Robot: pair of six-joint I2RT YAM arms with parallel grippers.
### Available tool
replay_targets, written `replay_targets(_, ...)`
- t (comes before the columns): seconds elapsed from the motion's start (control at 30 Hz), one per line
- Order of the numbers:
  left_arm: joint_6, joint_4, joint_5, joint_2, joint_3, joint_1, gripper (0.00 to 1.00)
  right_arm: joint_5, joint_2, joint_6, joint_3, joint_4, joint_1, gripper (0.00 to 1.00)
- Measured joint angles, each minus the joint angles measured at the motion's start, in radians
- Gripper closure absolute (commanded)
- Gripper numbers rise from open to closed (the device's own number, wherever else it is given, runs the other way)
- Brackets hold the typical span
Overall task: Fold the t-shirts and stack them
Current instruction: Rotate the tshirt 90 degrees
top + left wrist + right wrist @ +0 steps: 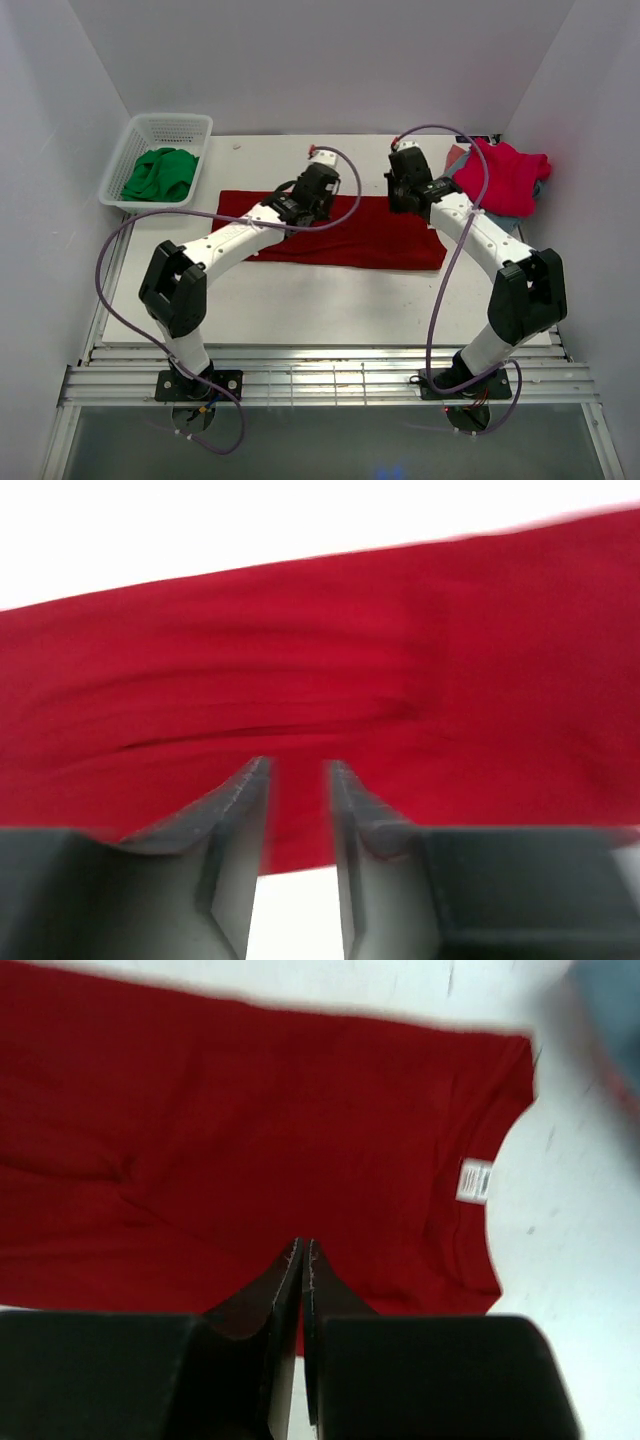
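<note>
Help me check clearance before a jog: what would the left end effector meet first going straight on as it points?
The left end effector points at the red shirt, so it would likely meet that cloth first; how far off it lies is unclear.

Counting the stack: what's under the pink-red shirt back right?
Grey-blue cloth shows past the lower right edge of the pink-red shirt. The shirt covers the rest, so the piece count cannot be told.

Matt soft cloth dark red t-shirt [390, 240], white plastic basket [135, 135]
</note>
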Motion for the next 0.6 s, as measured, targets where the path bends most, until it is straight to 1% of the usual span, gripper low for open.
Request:
replay_targets(0.03,0.006,-0.002,-0.020,-0.024,-0.029,0.037,0.89,-0.001,0.000,0.006,-0.038,-0.003,0.000,0.92)
replay_targets(0.1,0.011,0.004,-0.053,-0.055,-0.107,0.116,0.99,-0.006,0.008,0.031,-0.135,-0.016,0.000,0.92)
replay_targets(0.2,0.018,-0.023,-0.097,-0.049,-0.225,0.224,1.00,-0.019,0.013,0.063,-0.241,-0.053,0.002,0.92)
replay_targets(0.27,0.018,-0.057,-0.116,-0.038,-0.287,0.255,1.00,-0.021,0.012,0.084,-0.279,-0.062,0.002,0.92)
replay_targets(0.37,0.018,-0.105,-0.130,-0.031,-0.335,0.256,1.00,-0.023,0.005,0.108,-0.308,-0.060,0.003,0.92)
replay_targets(0.6,0.011,-0.129,-0.142,-0.005,-0.339,0.252,1.00,-0.023,-0.011,0.136,-0.346,-0.040,0.004,0.92)
